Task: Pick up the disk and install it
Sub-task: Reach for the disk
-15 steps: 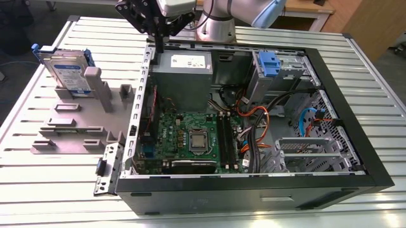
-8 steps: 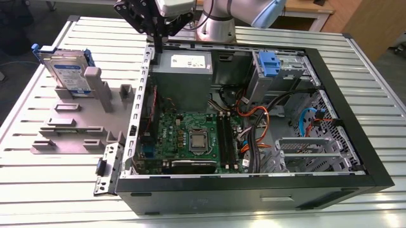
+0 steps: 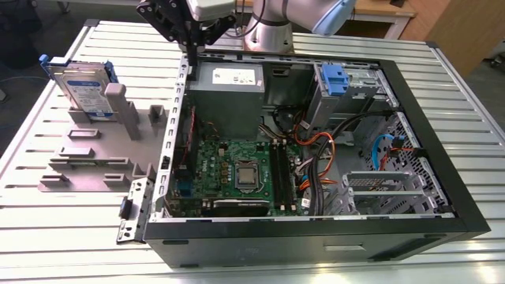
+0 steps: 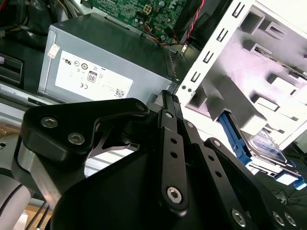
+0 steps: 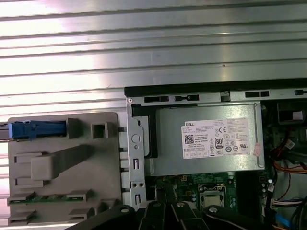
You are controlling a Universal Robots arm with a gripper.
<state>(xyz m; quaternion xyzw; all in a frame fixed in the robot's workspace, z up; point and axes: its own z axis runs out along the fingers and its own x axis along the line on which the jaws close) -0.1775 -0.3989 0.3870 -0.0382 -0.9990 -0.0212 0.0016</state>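
The disk (image 3: 79, 89) stands on its edge in a slot at the far corner of the grey fixture plate (image 3: 94, 160), on the exterior view's left of the slatted table (image 3: 47, 236); a grey upright post (image 3: 116, 103) just beside it props it. Its blue carrier frame is uppermost, and stood this way it probably offers its top edge and flat faces to a grasp from above. In the second wrist view the disk (image 4: 265, 143) leans in the same slot, and in the first wrist view it (image 5: 36, 129) shows as a blue strip at the plate's corner. The computer case (image 3: 442, 148) lies on its side beside the plate with its open side up, likely so that the bays inside can be reached straight down; a small blue latch (image 3: 335, 80) sits in the bay at its far corner, towards the exterior view's right. The gripper (image 3: 191, 52) hangs over the case's far edge, at the corner nearest the plate, just above the power supply (image 3: 229, 89) — near the disk's side of the table yet well apart from the disk itself. Its fingers (image 4: 166, 103) look drawn together with nothing between them, so the pick-up is judged not yet done.
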